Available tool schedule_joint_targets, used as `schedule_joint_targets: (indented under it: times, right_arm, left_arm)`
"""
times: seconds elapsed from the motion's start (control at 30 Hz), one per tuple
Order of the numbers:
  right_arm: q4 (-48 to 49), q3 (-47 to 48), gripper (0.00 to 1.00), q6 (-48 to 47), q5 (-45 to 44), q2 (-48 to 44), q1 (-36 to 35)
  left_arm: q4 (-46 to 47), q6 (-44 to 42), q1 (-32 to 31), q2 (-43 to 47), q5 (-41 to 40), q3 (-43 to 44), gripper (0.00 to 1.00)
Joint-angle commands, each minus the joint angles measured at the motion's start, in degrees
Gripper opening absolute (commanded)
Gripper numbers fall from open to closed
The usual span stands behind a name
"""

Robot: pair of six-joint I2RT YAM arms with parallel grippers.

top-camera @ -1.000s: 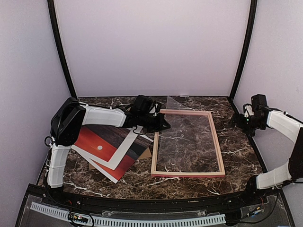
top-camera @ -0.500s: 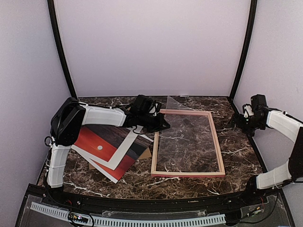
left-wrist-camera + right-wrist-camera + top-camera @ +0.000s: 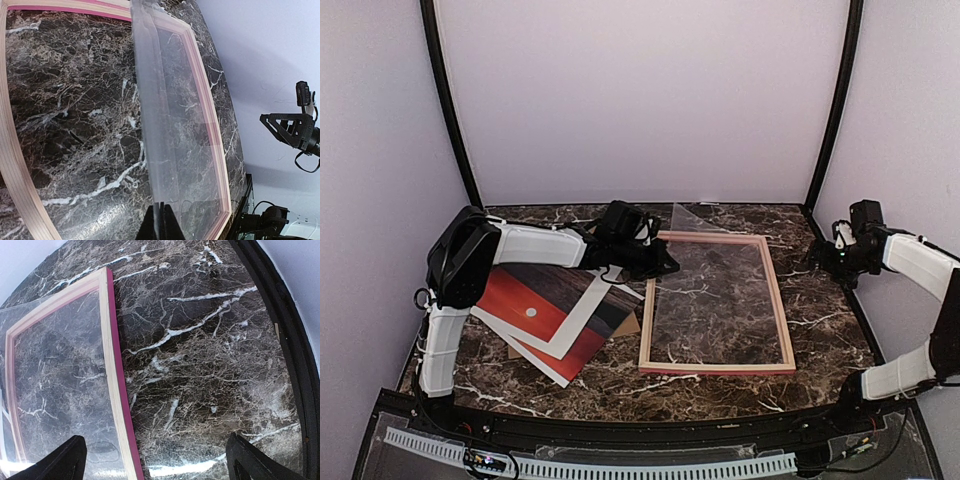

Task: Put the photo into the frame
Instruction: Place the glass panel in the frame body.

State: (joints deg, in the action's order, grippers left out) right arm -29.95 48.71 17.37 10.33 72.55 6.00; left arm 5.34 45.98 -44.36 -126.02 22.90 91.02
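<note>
The left jaws were clamped on the clear pane [image 3: 150, 115], holding it tilted above the frame [image 3: 718, 368] on the bench [image 3: 825, 335], the photo [image 3: 525, 300] lay flat just left of it, and the right jaws stood apart, empty.

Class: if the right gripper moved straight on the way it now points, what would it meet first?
Most likely the bare marble table, just right of the frame and its pink rail. Nothing shows between the right gripper and that surface, though depth is unclear.
</note>
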Motion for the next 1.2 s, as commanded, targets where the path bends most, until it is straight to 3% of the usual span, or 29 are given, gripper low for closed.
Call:
schedule_joint_targets:
  times: [0.0, 1.17]
  right_arm:
    - [1.19, -0.55, 0.99, -0.63, 0.29, 0.55, -0.37]
    - [1.38, -0.46, 0.99, -0.75, 0.24, 1.23, -0.8]
  left_arm:
    - [-0.2, 0.29, -0.38, 0.87, -0.55, -0.39, 0.0]
    - [1.71, 1.91, -1.24, 2.74, -1.16, -3.77, 0.0]
